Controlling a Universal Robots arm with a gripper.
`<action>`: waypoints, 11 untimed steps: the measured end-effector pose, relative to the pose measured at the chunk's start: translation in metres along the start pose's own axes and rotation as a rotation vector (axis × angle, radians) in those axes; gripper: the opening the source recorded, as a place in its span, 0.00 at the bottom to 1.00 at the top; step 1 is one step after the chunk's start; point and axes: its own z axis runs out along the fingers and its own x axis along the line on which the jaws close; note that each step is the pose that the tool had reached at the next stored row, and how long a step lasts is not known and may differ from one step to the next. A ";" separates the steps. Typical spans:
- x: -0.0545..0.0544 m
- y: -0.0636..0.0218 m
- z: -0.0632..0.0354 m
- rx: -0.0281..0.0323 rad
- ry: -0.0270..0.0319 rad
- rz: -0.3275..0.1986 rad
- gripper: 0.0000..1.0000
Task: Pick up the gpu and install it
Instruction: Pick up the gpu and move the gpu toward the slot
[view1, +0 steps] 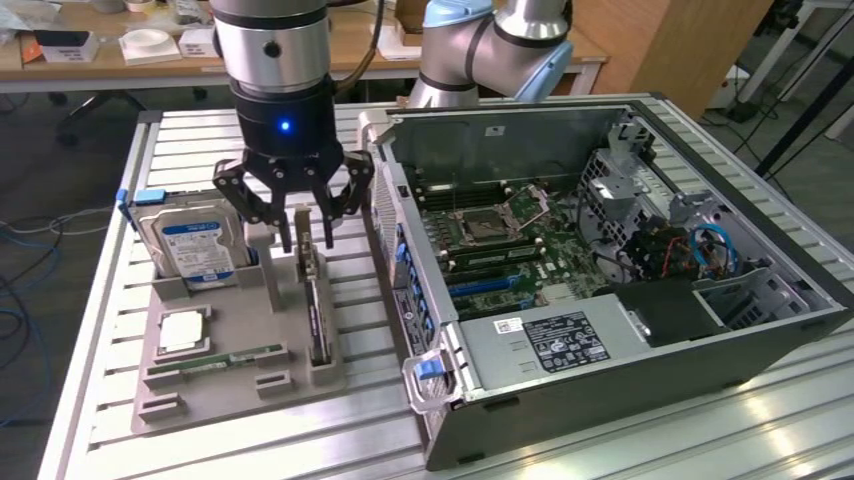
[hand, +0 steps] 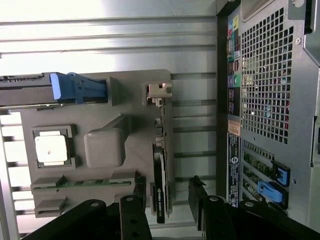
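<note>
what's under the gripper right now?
The graphics card, standing on edge in a slot of the gray holder, with the open gripper above it. The slot hides the card's bottom edge. Whether the fingers touch the card cannot be told.

At one end of the grey holder (view1: 247, 320), the upright gpu shows between the fingers of the claw (view1: 307, 240). The hard drive (hand: 25, 90) in the holder and the computer case (hand: 265, 75) beside it are cut off by the wrist picture's edge. The print on the case's label (view1: 567, 340) is too small to read.
</note>
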 end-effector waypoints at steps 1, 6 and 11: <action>0.000 0.0000 0.0005 0.0000 0.0000 0.000 0.47; 0.000 0.0002 0.0038 0.0004 0.0003 0.000 0.47; 0.000 0.0005 0.0081 0.0004 0.0002 0.000 0.47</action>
